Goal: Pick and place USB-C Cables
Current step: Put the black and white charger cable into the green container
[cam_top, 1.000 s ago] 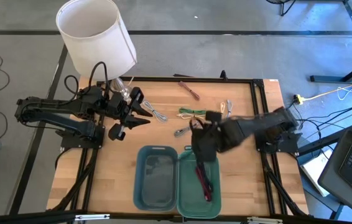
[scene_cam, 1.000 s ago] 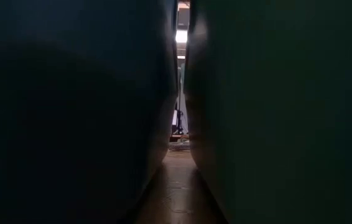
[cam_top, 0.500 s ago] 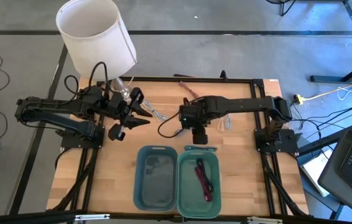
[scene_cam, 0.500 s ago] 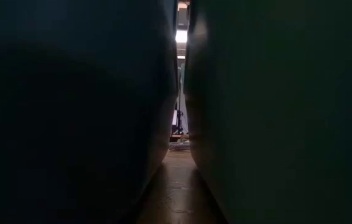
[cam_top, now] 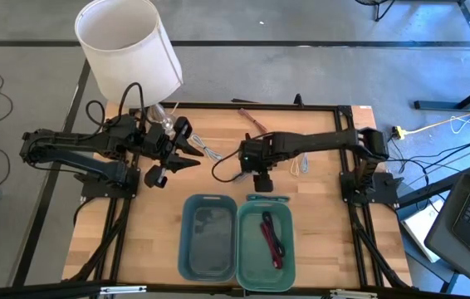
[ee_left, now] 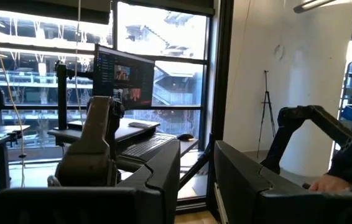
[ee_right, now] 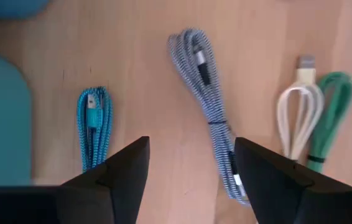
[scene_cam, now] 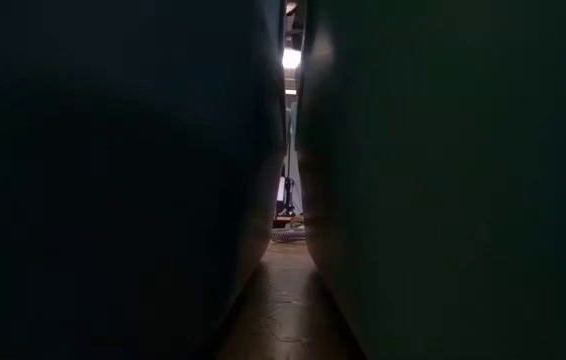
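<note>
Jaws spread, empty, on right gripper (ee_right: 191, 180) | grey-white braided bundled cable (ee_right: 210, 102) framed below on table | arm swung back from green tray (cam_top: 265, 243), red cable (cam_top: 271, 239) deposited | next pick lined up | left gripper (cam_top: 187, 153) parked open

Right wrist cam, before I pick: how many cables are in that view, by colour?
Blue cable: 1
Grey-white cable: 1
White cable: 1
Green cable: 1
Total: 4
</note>
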Robot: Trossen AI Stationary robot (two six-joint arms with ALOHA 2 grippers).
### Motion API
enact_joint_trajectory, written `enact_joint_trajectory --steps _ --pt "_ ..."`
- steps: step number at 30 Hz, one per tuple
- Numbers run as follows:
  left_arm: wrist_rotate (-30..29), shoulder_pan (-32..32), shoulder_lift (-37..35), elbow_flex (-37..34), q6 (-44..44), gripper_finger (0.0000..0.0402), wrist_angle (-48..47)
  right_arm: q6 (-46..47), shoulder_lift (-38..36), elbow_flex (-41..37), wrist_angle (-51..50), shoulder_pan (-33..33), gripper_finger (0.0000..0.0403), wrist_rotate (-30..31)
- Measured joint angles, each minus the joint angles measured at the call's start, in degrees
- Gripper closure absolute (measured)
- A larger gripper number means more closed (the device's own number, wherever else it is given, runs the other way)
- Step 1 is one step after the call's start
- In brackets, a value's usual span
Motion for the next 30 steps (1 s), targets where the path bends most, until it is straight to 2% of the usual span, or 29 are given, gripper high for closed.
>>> enact_joint_trajectory --steps 18,30 --pt "0.0 0.0 0.0 0.0 0.0 0.0309 0.0 -0.7 0.3 -11.2 16.5 -3.0 0.0183 0.2" --pt "0.0 0.0 0.0 0.0 0.0 0.0309 0.0 1.4 1.2 -12.1 18.3 -5.5 0.0183 -1.3"
